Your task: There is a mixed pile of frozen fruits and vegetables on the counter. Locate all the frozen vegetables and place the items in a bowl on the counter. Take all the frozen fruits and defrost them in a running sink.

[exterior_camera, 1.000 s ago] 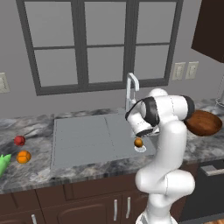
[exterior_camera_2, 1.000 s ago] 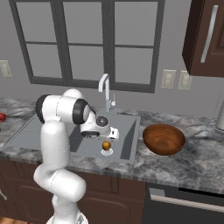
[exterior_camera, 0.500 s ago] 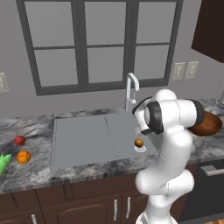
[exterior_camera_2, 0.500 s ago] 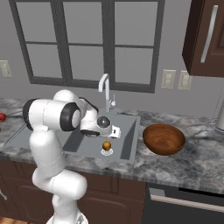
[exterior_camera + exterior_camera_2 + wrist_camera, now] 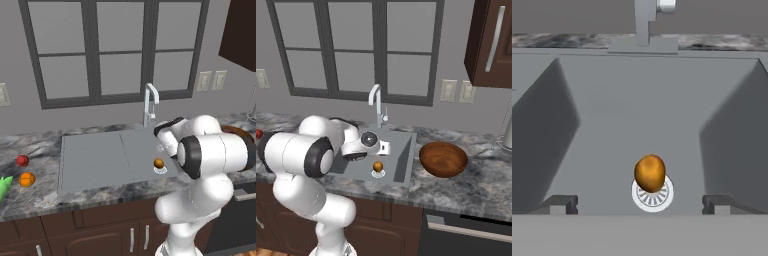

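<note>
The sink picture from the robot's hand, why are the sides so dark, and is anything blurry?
In the hand view, the sink side walls sit in soft shade while its floor stays evenly lit; the brownish orange ball on the drain looks slightly soft. In the right base view, the wooden bowl shows a mild sheen.

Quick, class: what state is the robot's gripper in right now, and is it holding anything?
Gripper: open, fingers spread wide and holding nothing; the brownish orange ball lies free on the sink drain between them.
</note>
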Tool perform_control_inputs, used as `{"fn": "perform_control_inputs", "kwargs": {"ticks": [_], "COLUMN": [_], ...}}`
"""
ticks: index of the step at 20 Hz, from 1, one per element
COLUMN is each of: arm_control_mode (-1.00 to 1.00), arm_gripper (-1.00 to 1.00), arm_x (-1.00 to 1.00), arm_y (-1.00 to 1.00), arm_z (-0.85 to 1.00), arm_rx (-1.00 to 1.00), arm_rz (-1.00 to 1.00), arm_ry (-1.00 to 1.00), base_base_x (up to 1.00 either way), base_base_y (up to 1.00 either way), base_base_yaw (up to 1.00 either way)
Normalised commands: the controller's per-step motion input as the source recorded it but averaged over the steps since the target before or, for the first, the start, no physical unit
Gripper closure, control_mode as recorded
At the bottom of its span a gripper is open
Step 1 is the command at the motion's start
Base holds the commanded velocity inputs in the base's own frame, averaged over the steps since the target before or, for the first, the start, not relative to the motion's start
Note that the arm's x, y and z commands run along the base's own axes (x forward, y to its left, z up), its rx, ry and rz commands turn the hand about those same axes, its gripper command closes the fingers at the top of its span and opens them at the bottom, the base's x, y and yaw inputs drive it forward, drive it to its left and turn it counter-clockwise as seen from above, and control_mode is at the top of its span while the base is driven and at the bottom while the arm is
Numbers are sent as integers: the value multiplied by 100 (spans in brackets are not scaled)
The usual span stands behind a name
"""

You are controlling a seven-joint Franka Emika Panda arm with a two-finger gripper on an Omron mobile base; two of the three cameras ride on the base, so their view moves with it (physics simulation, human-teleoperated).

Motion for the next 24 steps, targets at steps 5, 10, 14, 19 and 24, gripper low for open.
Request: {"fn": "perform_control_inputs", "kwargs": {"ticks": [5,10,14,19,24], "arm_control_mode": [-100,-100,-100,-100,-100], "arm_gripper": [-100,-100,-100,-100,-100], "arm_x": [-22,-10,-18,-37,-38], "arm_y": [-4,-1,-8,-17,3], "arm_z": [96,100,100,71,51], "arm_rx": [0,1,4,8,10], "arm_rz": [7,8,9,8,9], "arm_ry": [14,18,14,8,4], "base_base_x": [0,0,0,0,0], "base_base_y": [0,0,0,0,0], "base_base_yaw": [0,0,0,0,0]}}
